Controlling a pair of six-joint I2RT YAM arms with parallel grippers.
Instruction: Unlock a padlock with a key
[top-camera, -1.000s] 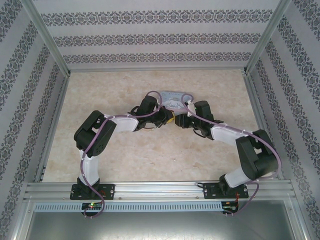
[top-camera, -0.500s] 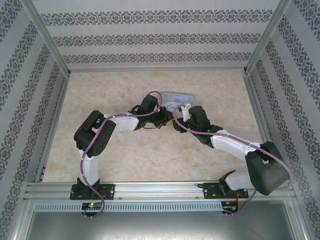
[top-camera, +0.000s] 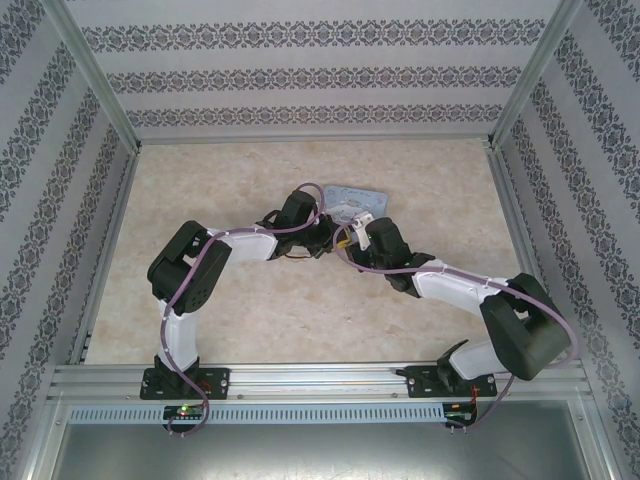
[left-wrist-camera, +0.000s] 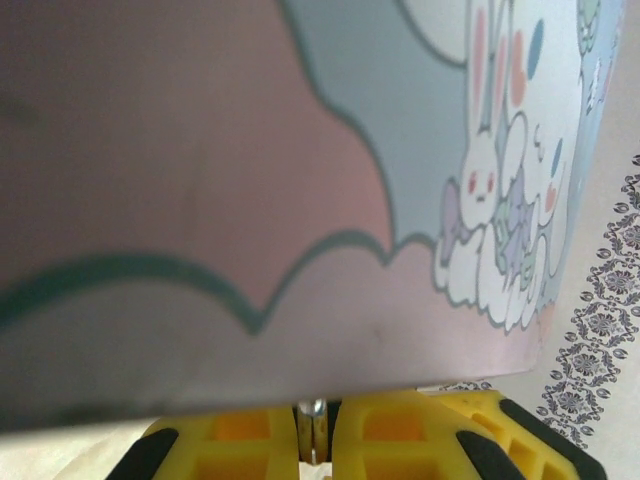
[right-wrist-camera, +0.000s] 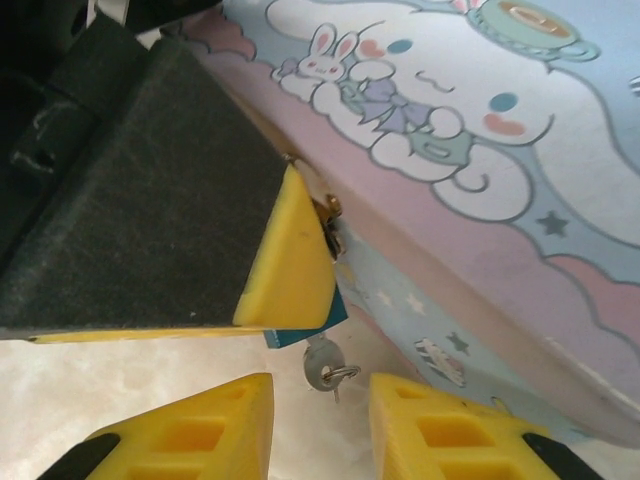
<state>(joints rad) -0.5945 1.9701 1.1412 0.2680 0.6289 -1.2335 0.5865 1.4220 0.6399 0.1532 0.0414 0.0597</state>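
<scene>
In the left wrist view my left gripper (left-wrist-camera: 318, 425) is shut on a thin metal piece (left-wrist-camera: 315, 432) of the padlock, right under the light-blue cartoon tin (left-wrist-camera: 300, 200). Seen from the right wrist, the left gripper's yellow pad (right-wrist-camera: 290, 260) covers most of the padlock (right-wrist-camera: 305, 328), whose blue corner pokes out below it. The key (right-wrist-camera: 323, 365), grey with a small ring, hangs from the padlock's underside. My right gripper (right-wrist-camera: 320, 425) is open just below, a yellow finger on each side of the key, touching nothing. From above, both grippers (top-camera: 335, 238) (top-camera: 352, 238) meet at the tin's near edge.
The tin (top-camera: 358, 198) lies on the marble-patterned table (top-camera: 230, 170) just beyond both grippers. Patterned walls and metal frame rails (top-camera: 95, 80) close the table in on three sides. Purple cables run along both arms.
The right arm has turned its wrist almost in place beside the left gripper and tin. The left arm has stayed still, holding its grip.
</scene>
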